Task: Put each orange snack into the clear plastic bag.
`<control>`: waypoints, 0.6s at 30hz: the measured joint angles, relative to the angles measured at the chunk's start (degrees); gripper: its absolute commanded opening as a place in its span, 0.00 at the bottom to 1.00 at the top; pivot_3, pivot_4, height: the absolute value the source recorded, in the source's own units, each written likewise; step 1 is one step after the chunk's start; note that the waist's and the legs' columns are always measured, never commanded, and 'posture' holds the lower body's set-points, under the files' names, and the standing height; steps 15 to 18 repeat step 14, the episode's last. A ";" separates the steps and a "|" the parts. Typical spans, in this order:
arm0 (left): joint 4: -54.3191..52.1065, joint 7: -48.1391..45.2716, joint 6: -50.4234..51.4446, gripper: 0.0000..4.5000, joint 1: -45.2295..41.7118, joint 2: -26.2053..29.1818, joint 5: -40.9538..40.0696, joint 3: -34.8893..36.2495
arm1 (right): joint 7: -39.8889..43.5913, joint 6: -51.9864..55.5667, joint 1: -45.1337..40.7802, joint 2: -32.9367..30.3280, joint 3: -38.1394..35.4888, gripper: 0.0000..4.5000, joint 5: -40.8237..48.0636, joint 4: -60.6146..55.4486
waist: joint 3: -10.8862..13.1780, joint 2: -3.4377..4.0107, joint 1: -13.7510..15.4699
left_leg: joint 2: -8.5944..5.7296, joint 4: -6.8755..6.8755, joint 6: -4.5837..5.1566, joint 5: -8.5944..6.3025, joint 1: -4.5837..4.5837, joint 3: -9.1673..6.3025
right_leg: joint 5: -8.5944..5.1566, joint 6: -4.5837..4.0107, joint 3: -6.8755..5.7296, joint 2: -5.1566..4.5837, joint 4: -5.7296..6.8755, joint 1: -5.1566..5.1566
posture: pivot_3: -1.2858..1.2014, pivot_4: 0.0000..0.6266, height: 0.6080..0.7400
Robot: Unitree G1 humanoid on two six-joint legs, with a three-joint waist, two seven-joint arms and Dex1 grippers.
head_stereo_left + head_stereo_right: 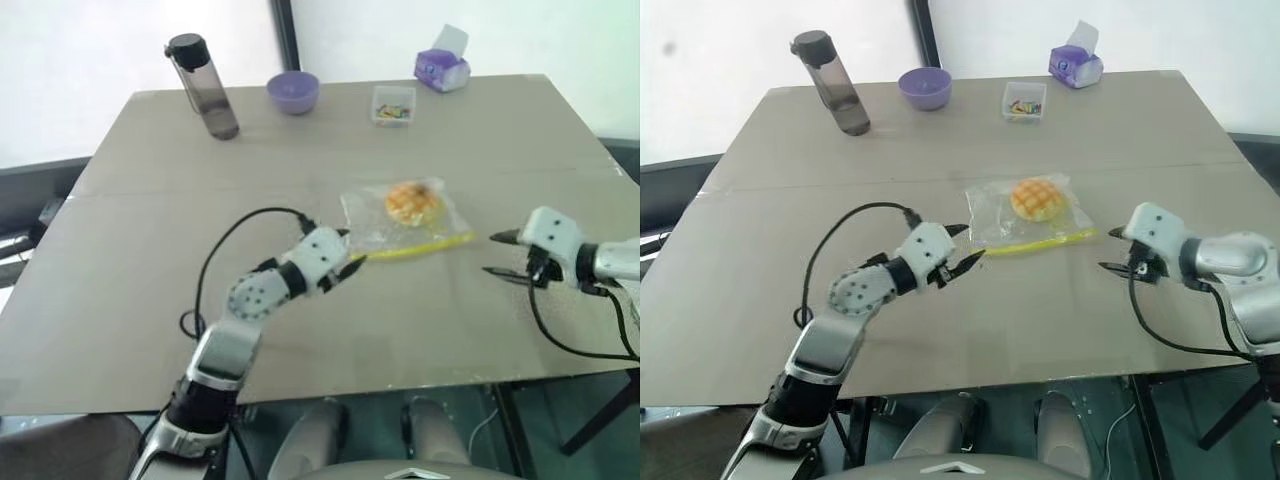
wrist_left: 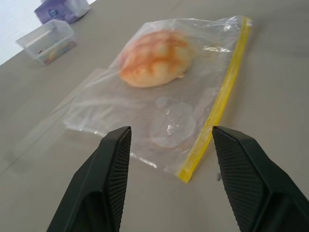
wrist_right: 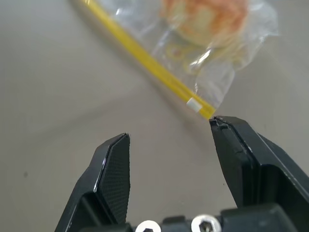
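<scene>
Orange snack (image 1: 1039,198): one counted, a domed bun with a pale grid on top. It lies inside the clear plastic bag (image 1: 1025,227), right of centre in the head views, on the grey worktop (image 1: 760,230). I judge the step done for this bun; no other orange snack is on view.

Bag: one, lying flat, its yellow seal strip (image 1: 1048,242) along the edge nearest me. Whether the strip is pressed closed I cannot tell.

My left gripper (image 1: 967,247) sits just left of the bag's near corner, jaws apart, holding nothing; in its wrist view the bag's near corner lies between the open fingers. My right gripper (image 1: 1118,251) stands just off the strip's right-hand end, jaws likewise apart and empty. I judge the two are placed at opposite ends of the strip because that is where the bag's mouth is worked.

Other items, upper part of the frame, well apart from the bag: one dark bottle (image 1: 831,82), one purple bowl (image 1: 924,87), one small clear box (image 1: 1025,102) of coloured bits, one purple tissue pack (image 1: 1075,65).
</scene>
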 measured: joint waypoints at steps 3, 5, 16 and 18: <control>-4.73 -0.43 8.17 0.63 5.14 2.02 -8.00 10.37 | 2.03 2.41 7.10 -0.23 -7.71 0.66 6.02 0.24 | 0.00 0.01 0.24 | 0.00 -0.01 0.02 -0.02 -0.01 0.01 | 0.00 0.00 0.01 -0.01 -0.07 0.00 | 0.52 0.24 1.00; -7.03 -1.01 11.60 0.63 7.75 3.02 -11.80 14.18 | 2.83 2.96 8.63 -0.27 -9.66 0.66 8.12 0.70 | 0.00 0.01 0.05 | 0.00 0.02 0.02 -0.02 0.02 0.06 | 0.00 0.00 0.05 -0.01 -0.05 0.03 | 0.52 0.24 1.00; -15.35 -6.82 16.68 0.63 23.42 8.35 -25.31 21.66 | 7.92 0.10 11.11 -1.01 -18.09 0.66 13.58 9.94 | -0.01 0.04 0.40 | 0.04 -0.03 0.25 -0.16 0.14 0.08 | -0.01 -0.02 0.02 -0.02 -0.04 0.11 | 0.52 0.24 1.00; -15.35 -6.82 16.68 0.63 23.42 8.35 -25.31 21.66 | 7.92 0.10 11.11 -1.01 -18.09 0.66 13.58 9.94 | -0.01 0.04 0.40 | 0.04 -0.03 0.25 -0.16 0.14 0.08 | -0.01 -0.02 0.02 -0.02 -0.04 0.11 | 0.52 0.24 1.00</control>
